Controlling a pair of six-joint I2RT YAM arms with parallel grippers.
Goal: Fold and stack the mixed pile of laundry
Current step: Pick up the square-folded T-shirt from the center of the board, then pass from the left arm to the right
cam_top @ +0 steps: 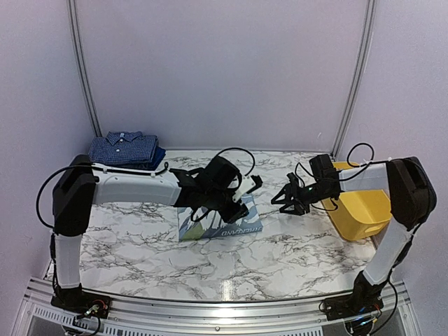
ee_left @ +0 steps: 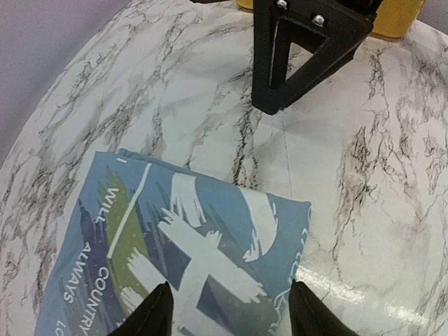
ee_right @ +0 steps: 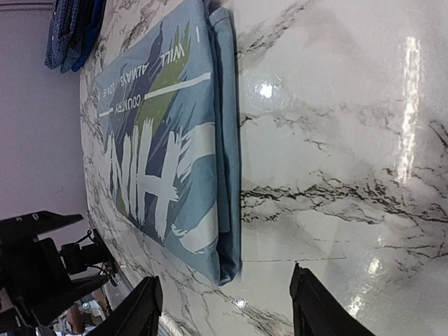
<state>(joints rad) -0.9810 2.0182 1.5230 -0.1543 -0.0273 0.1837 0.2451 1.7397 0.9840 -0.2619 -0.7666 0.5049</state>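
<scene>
Left wrist view shows the left gripper low over the near part of a folded light-blue T-shirt. Its two dark fingertips stand apart with nothing clamped between them, so it is released. The tips do not touch the cloth.

Small white capitals on the shirt's print read "WILL ALWAYS" and "COUNTRY". The right wrist view adds "LOVE" after "ALWAYS". Beside these lines run big brushed white letters over green and navy strokes, which I cannot read with certainty.

The T-shirt lies flat in a neat rectangle at the middle of the marble-patterned table, with its folded edges stacked along one side.

The right gripper hangs over bare marble just right of the shirt. Its fingers are spread and it holds nothing.

Further right, at the table's right edge, stands a yellow tub. What shows of its inside is plain yellow wall, and the right arm hides part of it.

In the far left corner a folded navy check shirt, collar up, rests on a dark-blue piece, well apart from the T-shirt.
</scene>
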